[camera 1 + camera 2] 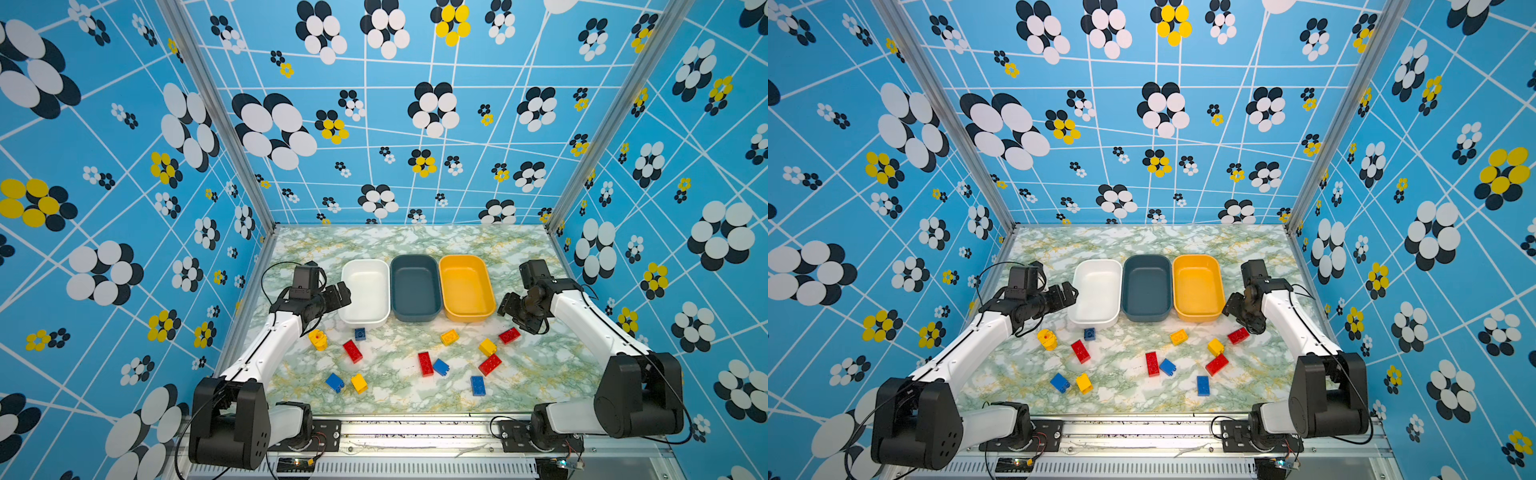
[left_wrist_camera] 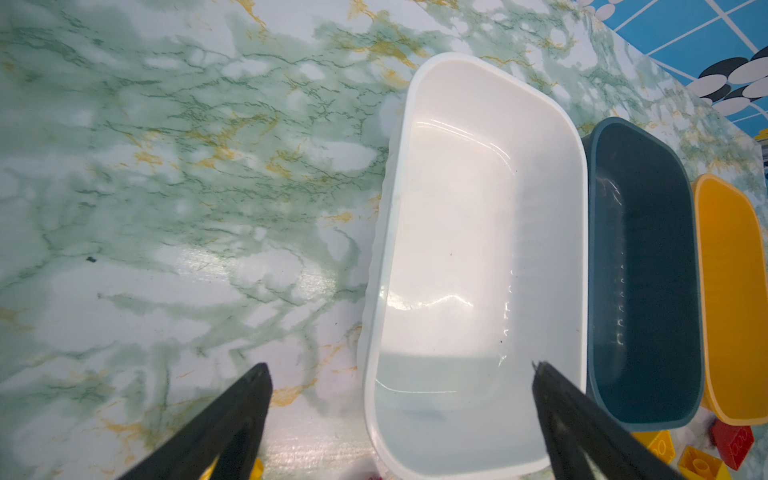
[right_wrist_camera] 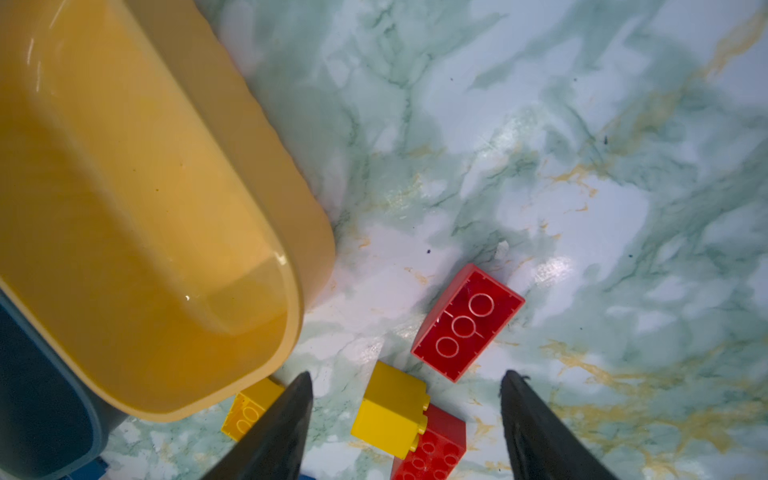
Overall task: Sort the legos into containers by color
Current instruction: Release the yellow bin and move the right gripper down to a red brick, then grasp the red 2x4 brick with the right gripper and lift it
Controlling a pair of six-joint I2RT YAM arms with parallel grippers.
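twelve lego bricks (image 1: 425,363) lie before white tub (image 1: 365,291), slate tub (image 1: 415,291), yellow-orange tub (image 1: 467,291); left gripper (image 2: 401,368), right gripper (image 3: 406,373) both gape, unladen.

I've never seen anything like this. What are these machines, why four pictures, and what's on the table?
These are two robot arms, the left arm and the right arm, mounted at the near edge of a marbled table. Two pictures look down from two overhead cameras; two come from cameras on the wrists, looking past each arm's black jaws. On the table sit a white tub, a dark blue-grey tub and a yellow tub, all empty, with twelve loose bricks, red, blue and yellow, in front of them. Both pairs of jaws stand open and hold nothing.
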